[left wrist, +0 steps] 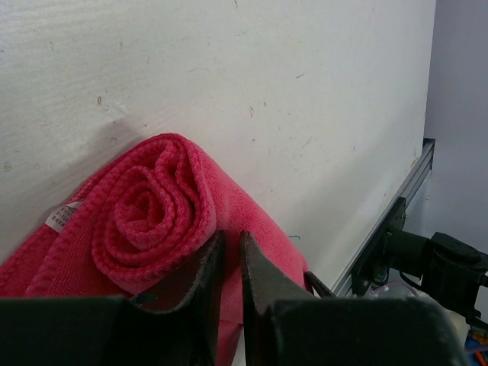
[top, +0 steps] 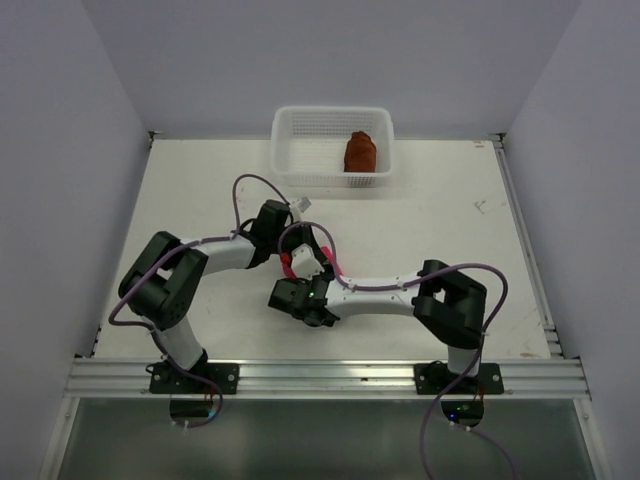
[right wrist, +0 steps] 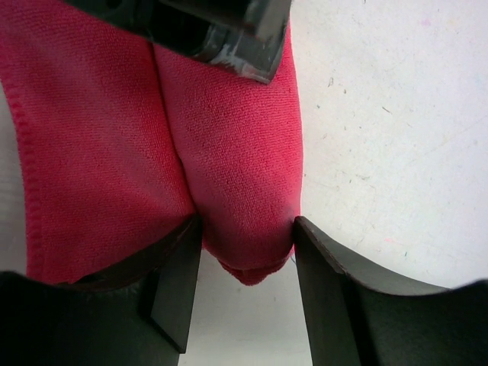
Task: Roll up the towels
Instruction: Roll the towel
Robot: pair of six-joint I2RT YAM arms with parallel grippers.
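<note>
Pink towel (left wrist: 152, 206): rolled in a spiral, lying near the middle of the white desk (top: 450, 220).
Left pincer (left wrist: 230, 238): almost fully clenched at the roll's edge; whether it pinches cloth, I cannot tell.
Right pincer (right wrist: 248, 221): opening at the roll's end, one finger on each side.
Basket (top: 290, 150): white, at the far edge, holds an orange-brown rolled towel (top: 360, 152).

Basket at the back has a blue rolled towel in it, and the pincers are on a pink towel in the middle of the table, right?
Not quite. The rolled towel in the basket is orange-brown, not blue; the top external view shows it. The rest holds: the left pincer and right pincer are on a pink towel mid-table.
</note>
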